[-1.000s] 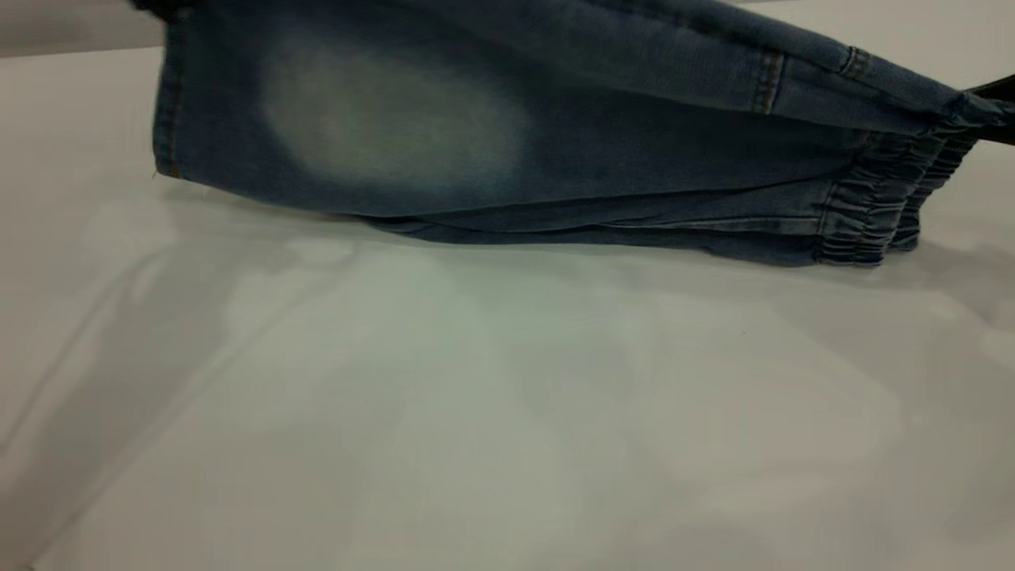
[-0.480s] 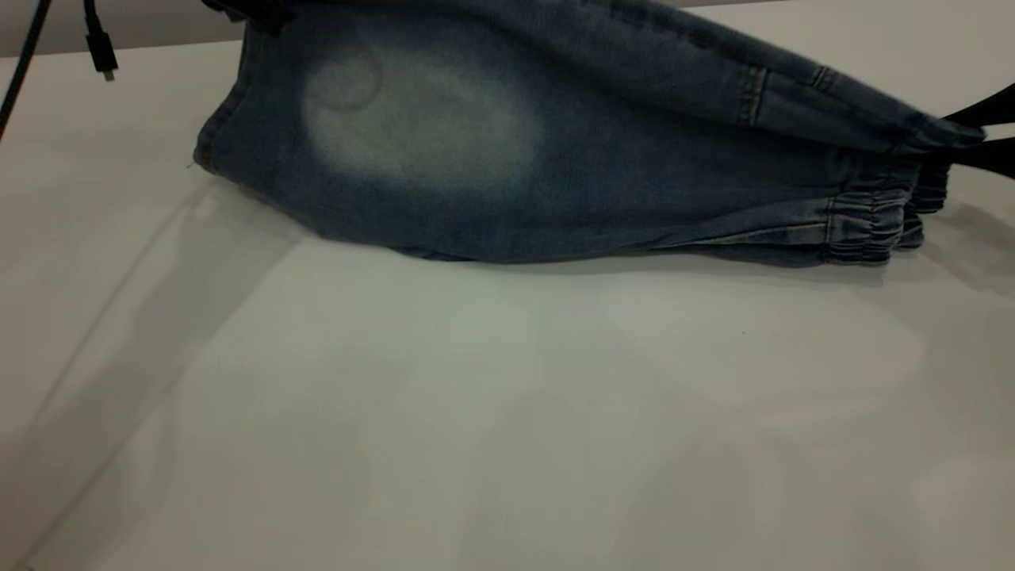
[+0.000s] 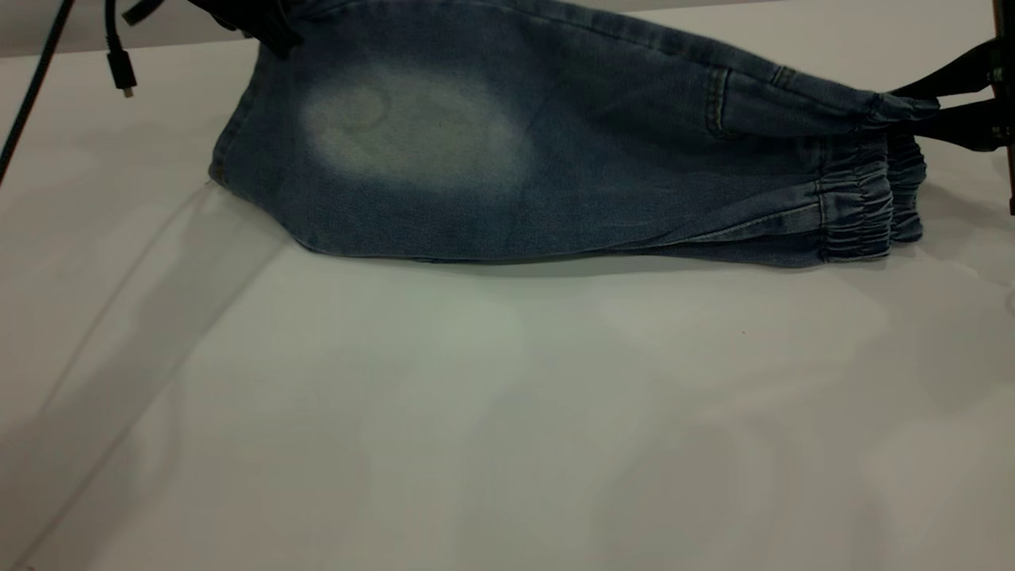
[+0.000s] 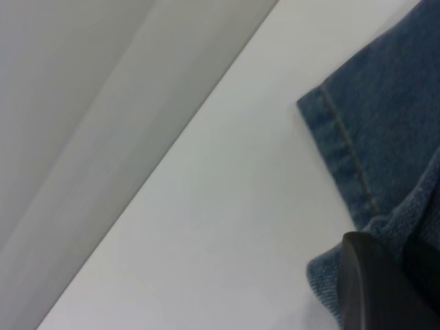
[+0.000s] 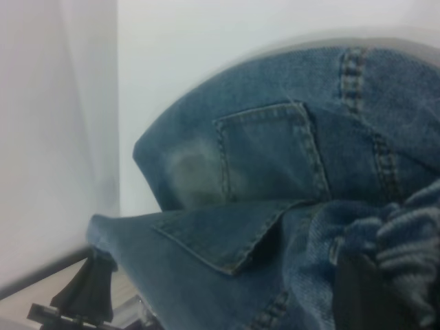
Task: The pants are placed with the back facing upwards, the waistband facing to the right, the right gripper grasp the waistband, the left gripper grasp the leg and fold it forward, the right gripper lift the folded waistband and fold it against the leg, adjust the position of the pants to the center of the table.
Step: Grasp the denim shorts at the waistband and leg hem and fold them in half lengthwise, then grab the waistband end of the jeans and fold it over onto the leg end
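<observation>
1. Shorts of blue washed denim [image 3: 555,159], the pants, hang folded lengthwise, lower edge resting on the smooth white table [image 3: 476,412] toward 12 o'clock.
2. A pale faded oval marks the near face; the ruffled, darker elastic waistband [image 3: 864,202] bunches at 3 o'clock.
3. The black two-fingered right gripper [image 3: 924,115] is clamped on the waistband; the black left gripper [image 3: 262,20], at 11 o'clock, pinches the leg hem.

The pants [image 3: 555,159] are showing soft, matt, washed denim cloth. Their waistband [image 3: 864,210] is looking ribbed and gathered. Beneath them, the surface [image 3: 507,412] is appearing smooth, faintly glossy white.
</observation>
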Controlling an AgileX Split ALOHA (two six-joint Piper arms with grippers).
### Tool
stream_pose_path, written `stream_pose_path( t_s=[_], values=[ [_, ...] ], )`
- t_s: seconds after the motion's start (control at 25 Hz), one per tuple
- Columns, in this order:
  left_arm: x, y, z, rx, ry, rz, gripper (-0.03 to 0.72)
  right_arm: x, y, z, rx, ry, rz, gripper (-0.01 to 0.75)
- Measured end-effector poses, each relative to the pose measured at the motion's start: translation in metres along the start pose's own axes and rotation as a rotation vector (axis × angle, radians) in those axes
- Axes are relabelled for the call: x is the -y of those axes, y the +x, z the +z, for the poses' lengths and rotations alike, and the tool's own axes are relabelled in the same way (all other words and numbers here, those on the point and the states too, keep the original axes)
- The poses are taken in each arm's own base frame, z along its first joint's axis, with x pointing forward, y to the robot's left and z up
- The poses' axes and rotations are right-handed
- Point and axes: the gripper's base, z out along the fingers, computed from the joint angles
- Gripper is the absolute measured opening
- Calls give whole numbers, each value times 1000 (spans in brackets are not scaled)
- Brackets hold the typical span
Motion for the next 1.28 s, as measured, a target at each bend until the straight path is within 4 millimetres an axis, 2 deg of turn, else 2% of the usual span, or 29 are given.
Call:
stream_pose_path(
  t_s=[0.16, 0.36, 0.52, 0.64, 0.76, 0.96, 1.08, 1.16, 1.28],
  values=[
    [1, 0, 1, 9, 2, 13, 76, -1, 1, 0, -12, -16, -1, 71],
    [1, 0, 1, 1, 1, 10, 113, -1, 1, 0, -8, -11, -6, 151],
    [1, 0, 1, 2, 1, -24, 209, -2, 1, -1, -11, -19, -10, 250],
    [0, -1, 0, 4, -1, -48, 310, -5, -6, -7, 10, -34, -40, 323],
    [-3, -2, -3, 4, -9, -55, 378, -13, -15, -16, 10, -113, -70, 384],
    [-9, -18, -17, 59, -30, -103, 403, -23, -9, -22, -70, -244, -114, 460],
    [-6, -23, -22, 52, -32, -112, 403, -29, -2, -21, -98, -255, -114, 477],
    [-5, -26, -24, 54, -33, -115, 403, -27, 3, -22, -142, -236, -111, 479],
    [-2, -30, -26, 60, -29, -107, 403, -13, 16, -22, -230, -150, -104, 479]
  ],
)
